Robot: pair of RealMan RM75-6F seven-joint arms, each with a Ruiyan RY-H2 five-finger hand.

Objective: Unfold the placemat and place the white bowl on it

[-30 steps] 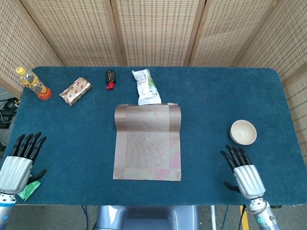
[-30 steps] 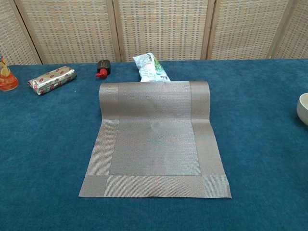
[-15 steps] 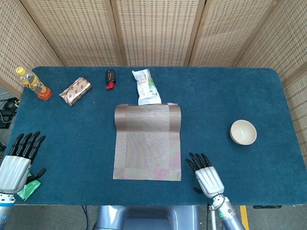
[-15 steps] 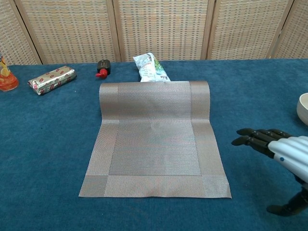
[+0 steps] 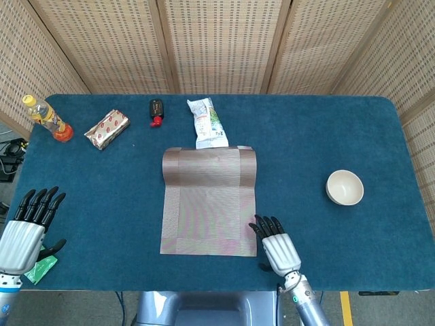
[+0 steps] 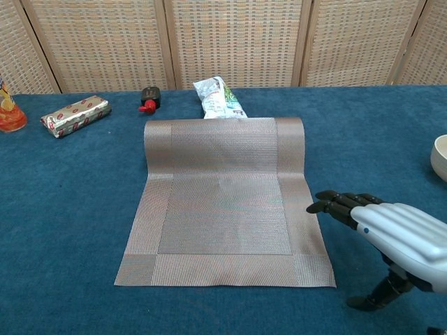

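The brown woven placemat [image 5: 209, 207] [image 6: 225, 202] lies in the middle of the blue table, its far end still folded over in a roll. The white bowl [image 5: 344, 187] [image 6: 441, 157] stands apart at the right. My right hand [image 5: 275, 247] [image 6: 394, 241] hovers open, fingers straight, just off the mat's near right corner, holding nothing. My left hand [image 5: 27, 227] is open at the near left table edge, far from the mat; the chest view does not show it.
Along the far side lie a white snack bag [image 5: 206, 123], a small black and red item [image 5: 156, 111], a foil-wrapped packet [image 5: 107, 128] and a yellow bottle [image 5: 46, 117]. A green item [image 5: 41, 269] lies by my left hand. Wicker screens stand behind the table.
My right hand has swept left from near the bowl to the mat's near right corner. The left hand, mat and bowl have not moved.
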